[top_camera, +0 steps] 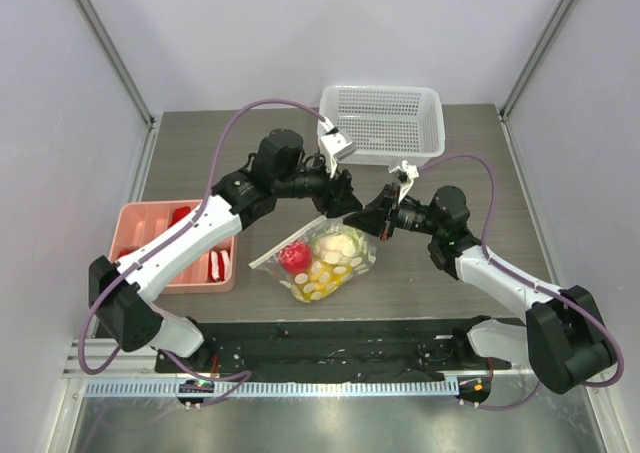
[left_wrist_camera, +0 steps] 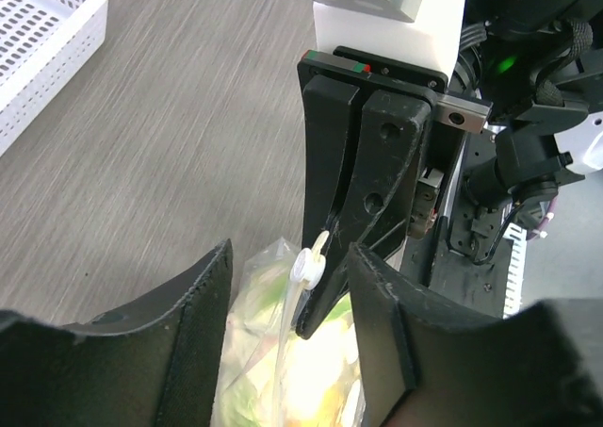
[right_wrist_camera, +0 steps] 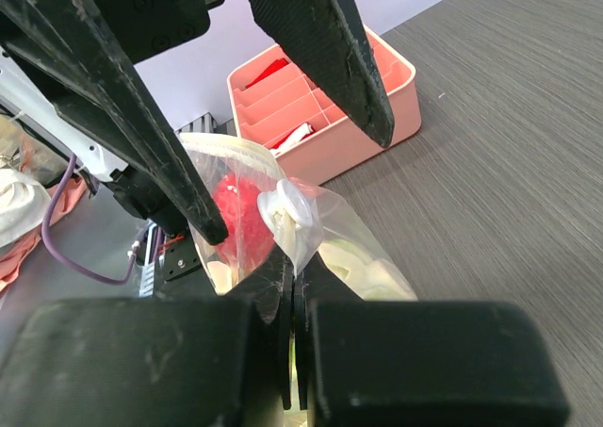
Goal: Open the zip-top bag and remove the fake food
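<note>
— What sits to the left of the bag (top_camera: 320,263)?
— A pink tray (top_camera: 130,218), close beside it. Nearer, the left gripper (top_camera: 338,209) hangs over the bag's top edge, its fingers (right_wrist_camera: 141,125) apart with that edge between them.
— And the bag itself?
— Its bottom rests on the table (top_camera: 500,263). The fake food (top_camera: 294,256) is inside: a red fruit, white cauliflower, yellow pieces.
— The right side?
— The right gripper (top_camera: 370,223) has its fingers together, clamped on the bag's top edge just beside the white slider (right_wrist_camera: 287,210). A white basket (top_camera: 385,123) stands behind the bag.
</note>
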